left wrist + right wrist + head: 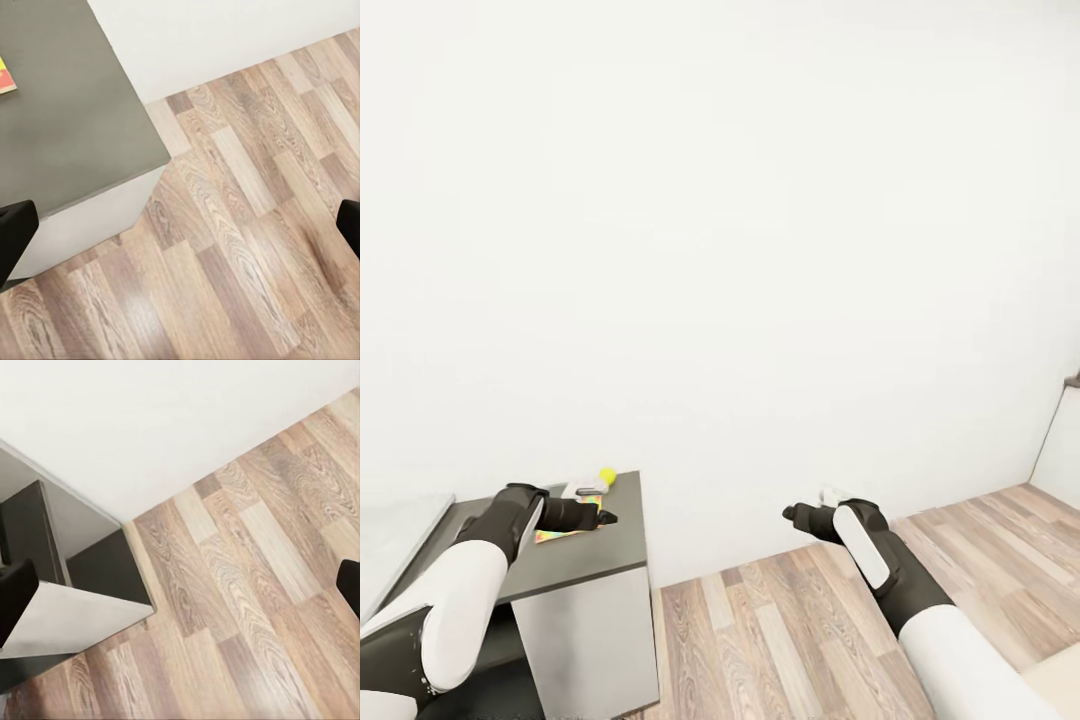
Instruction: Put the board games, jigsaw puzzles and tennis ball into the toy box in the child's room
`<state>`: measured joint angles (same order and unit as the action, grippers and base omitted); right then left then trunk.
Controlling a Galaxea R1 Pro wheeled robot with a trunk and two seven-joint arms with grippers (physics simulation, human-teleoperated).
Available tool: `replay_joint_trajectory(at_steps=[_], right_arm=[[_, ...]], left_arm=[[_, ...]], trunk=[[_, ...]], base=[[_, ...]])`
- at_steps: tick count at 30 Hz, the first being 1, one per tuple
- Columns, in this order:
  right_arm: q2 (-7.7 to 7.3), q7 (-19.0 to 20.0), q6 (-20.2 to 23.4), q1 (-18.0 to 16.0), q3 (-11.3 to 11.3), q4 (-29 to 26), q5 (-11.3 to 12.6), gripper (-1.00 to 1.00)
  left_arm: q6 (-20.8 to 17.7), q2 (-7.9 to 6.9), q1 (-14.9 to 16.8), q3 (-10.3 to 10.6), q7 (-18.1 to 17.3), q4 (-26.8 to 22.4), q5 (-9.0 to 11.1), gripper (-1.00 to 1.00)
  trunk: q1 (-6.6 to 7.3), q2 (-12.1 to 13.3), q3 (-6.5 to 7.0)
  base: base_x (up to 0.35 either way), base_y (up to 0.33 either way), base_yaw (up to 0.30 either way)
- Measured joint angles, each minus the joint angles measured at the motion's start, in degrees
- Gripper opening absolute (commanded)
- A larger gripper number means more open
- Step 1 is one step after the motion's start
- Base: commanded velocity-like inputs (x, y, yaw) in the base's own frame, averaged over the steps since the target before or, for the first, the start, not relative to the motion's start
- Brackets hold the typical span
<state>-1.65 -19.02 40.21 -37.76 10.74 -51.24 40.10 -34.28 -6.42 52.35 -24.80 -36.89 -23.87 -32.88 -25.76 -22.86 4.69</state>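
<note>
Jigsaw puzzle (565, 533) lay flat on the dark grey desk (595, 560), partly hidden under the left gripper (603, 518), with a small yellow tennis ball (607, 476) just beyond it near the wall. The left arm was clearly the nearer; the right gripper (792, 514) hung well apart over the wood floor (780, 630). Both sets of jaws stood wide open and empty. Too little of the puzzle showed to judge its axis.
</note>
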Motion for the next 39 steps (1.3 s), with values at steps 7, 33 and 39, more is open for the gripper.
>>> replay_joint_trajectory(at_steps=[7, 33, 39], right_arm=[[-0.01, 0.07, -0.08, 0.16, 0.16, 0.21, -0.08, 1.00], [0.06, -0.10, -0.26, 0.17, 0.34, 1.12, -1.41, 1.00], [0.06, -0.10, -0.27, 0.17, 0.34, 1.12, -1.41, 1.00]], left_arm=[[0.08, 0.09, 0.00, -0.02, 0.06, -0.01, 0.00, 1.00], [0.09, 0.03, 0.00, -1.25, 0.05, -0.14, 0.00, 1.00], [0.09, 0.03, 0.00, -1.26, 0.05, -0.14, 0.00, 1.00]], trunk=[[0.00, 0.00, -0.66], [0.00, 0.00, -3.12], [0.00, 0.00, -3.69]], base=[[0.000, 0.000, 0.000], [0.000, 0.000, 0.000], [0.000, 0.000, 0.000]])
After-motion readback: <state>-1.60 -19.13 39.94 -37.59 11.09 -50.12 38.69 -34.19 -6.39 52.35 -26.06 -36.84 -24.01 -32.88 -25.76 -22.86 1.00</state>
